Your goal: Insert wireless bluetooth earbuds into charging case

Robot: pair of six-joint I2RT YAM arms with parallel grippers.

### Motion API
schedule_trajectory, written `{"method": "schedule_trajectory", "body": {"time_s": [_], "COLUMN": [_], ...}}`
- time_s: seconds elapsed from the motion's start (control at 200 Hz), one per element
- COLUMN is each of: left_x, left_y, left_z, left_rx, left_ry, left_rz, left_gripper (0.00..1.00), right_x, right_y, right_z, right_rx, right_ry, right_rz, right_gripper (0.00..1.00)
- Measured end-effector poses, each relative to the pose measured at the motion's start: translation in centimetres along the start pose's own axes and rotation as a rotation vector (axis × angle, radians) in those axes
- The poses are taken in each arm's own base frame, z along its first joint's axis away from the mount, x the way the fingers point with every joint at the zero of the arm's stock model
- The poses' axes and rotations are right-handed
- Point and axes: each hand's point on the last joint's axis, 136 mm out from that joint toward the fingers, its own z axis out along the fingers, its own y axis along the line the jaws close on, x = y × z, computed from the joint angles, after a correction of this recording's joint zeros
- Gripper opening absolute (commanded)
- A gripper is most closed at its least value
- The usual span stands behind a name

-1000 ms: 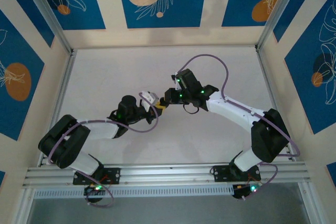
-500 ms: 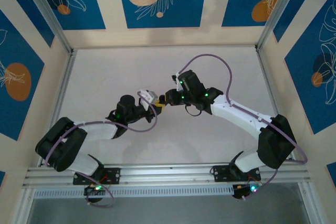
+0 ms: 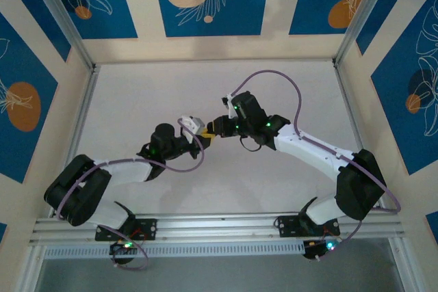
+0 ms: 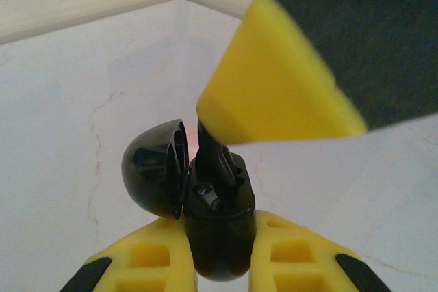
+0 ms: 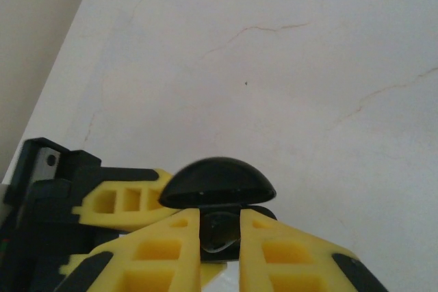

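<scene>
Earbud (image 4: 215, 157) pinched in right hand (image 5: 220, 227), over open charging case (image 4: 219, 254), clamped by left hand (image 4: 219, 229)

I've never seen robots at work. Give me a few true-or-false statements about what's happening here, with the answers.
1. The case has its lid open. True.
2. The case lies untouched on the table. False: the left gripper clamps it between its fingers.
3. The right gripper pinches a small black earbud. True.
4. The two grippers are far apart. False: they meet at the case.
</scene>
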Motion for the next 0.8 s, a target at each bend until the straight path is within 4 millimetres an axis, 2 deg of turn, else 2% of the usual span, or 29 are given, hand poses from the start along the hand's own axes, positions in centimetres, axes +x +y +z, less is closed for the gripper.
{"method": "schedule_trajectory", "body": {"time_s": [0.295, 0.61, 0.8], "left_x": [-0.2, -1.1, -1.6], "left_y": [0.1, -0.1, -0.3], "left_z": [-0.1, -0.3, -0.6], "left_rx": [-0.006, -0.003, 0.001], "left_ry": [-0.005, -0.03, -0.044], "left_rz": [-0.004, 0.009, 0.02], "left_gripper": [0.14, 0.15, 0.15], "right_x": [0.3, 0.6, 0.2], "right_y": [0.1, 0.7, 1.4], "right_z": [-0.2, -0.3, -1.1], "right_rx": [-0.013, -0.048, -0.076], "right_ry": [0.0, 0.015, 0.002], "right_rz": [-0.018, -0.038, -0.042], "right_gripper": [0.18, 0.4, 0.47]}}
